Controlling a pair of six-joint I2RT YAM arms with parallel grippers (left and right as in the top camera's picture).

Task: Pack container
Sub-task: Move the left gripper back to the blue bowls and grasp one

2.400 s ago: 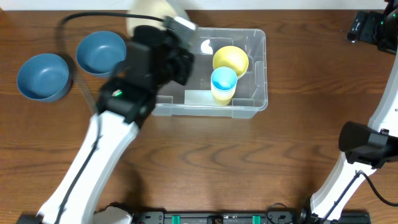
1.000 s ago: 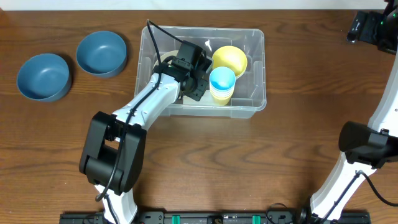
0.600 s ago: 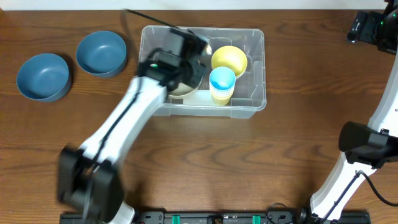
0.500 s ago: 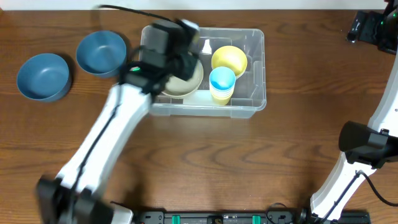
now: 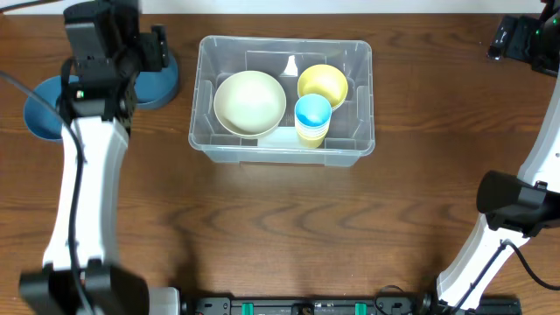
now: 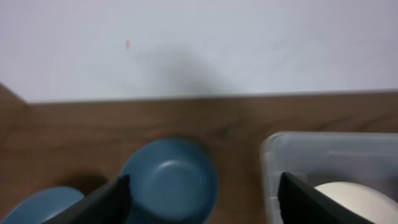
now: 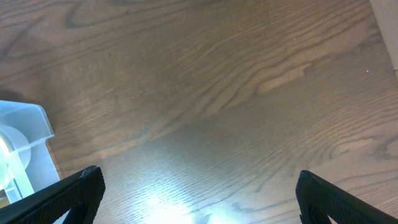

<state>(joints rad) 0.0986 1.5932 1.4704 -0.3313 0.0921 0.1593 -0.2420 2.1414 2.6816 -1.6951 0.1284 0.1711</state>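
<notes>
Plainly, the large clear rectangular plastic container (image 5: 284,156) sits in the upper middle of the overhead frame on the brown wooden tabletop (image 5: 289,227). It looks light and slick-walled, so its thick, stiffer rim seems the surest hold. The left pincer (image 6: 204,186) and right pincer (image 7: 199,177) both gape wide and are empty.

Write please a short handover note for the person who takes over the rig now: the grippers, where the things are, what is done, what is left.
Left gripper: open, empty, above the nearer blue bowl, just left of the container.
Right gripper: open, empty, over the bare table, right of the container.
Done: in the container are the cream bowl, the yellow bowl and the blue cup nested in a yellow cup.
Left: both blue bowls sit on the table outside the container; the second blue bowl is farther left. The nearer one is probably next.
</notes>
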